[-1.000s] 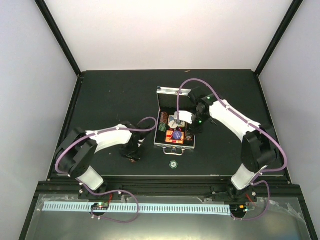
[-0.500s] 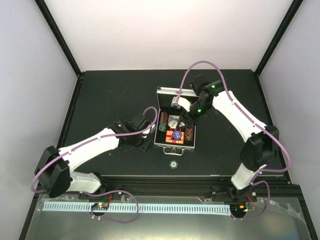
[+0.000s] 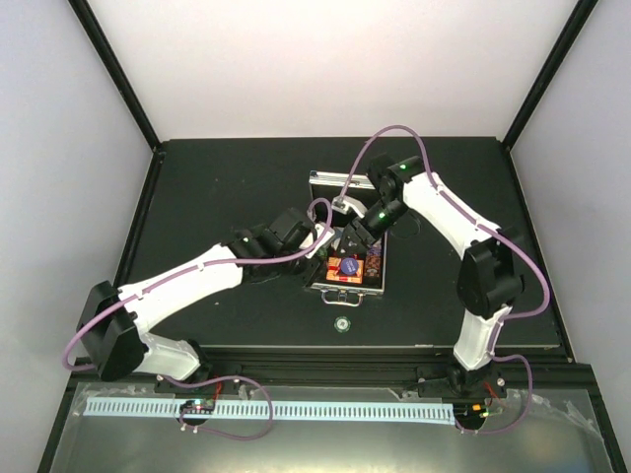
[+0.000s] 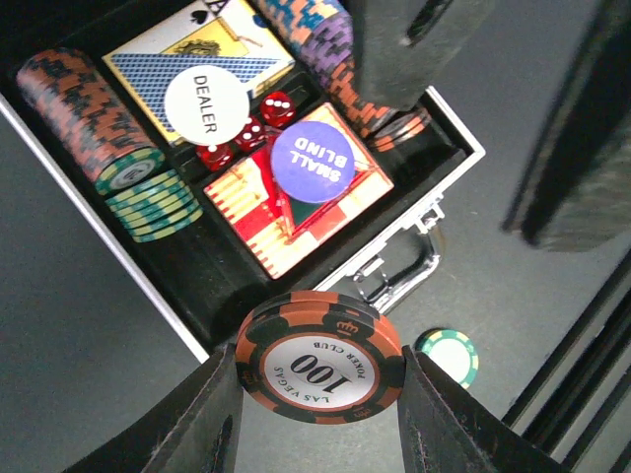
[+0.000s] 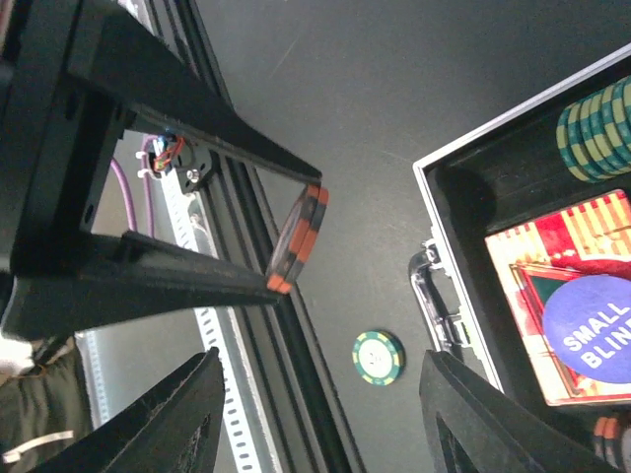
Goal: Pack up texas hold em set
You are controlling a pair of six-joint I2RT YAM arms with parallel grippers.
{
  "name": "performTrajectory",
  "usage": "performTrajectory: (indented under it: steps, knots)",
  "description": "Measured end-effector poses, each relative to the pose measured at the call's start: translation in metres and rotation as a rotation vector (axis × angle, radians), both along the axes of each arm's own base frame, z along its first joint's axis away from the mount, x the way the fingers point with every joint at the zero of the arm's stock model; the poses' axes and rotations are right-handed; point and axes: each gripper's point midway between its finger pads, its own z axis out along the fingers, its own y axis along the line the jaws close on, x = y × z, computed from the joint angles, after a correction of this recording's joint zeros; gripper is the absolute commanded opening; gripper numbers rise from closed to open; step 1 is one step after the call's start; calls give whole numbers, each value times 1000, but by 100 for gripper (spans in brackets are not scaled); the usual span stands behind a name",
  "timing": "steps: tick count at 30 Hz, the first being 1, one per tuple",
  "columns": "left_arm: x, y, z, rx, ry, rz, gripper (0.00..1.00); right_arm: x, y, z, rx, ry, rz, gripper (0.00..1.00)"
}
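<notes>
Now, green chip (image 3: pixel 341 323): flat on the table (image 3: pixel 217 197), near the handle (image 4: pixel 399 268), outside the briefcase (image 3: pixel 342 289).
Left gripper (image 4: pixel 317 394): clamped on a maroon 100 chip (image 4: pixel 320 360), just over the briefcase's left edge.
Briefcase: open, holding chip stacks (image 4: pixel 89 118), cards (image 4: pixel 148 64), red dice (image 4: pixel 246 130).
Right gripper (image 5: pixel 320 370): fingers spread, empty, over the briefcase.

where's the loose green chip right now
Top view: the green chip lies flat on the table, outside the open case, just near-side of its handle.
</notes>
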Motion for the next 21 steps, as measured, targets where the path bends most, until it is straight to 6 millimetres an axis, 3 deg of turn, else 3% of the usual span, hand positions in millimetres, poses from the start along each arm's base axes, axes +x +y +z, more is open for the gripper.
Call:
performTrajectory:
  steps: [4, 16, 21]
  knots:
    - [-6, -6, 1, -9, 1, -34, 38, -1, 4, 1, 14, 52, -26, 51]
    - [-12, -15, 6, -20, -12, -71, 38, -1, 11, -11, 24, 148, -48, 51]
    - [-8, -19, 18, -39, -35, -73, 38, -5, 14, -9, 38, 160, -40, 51]
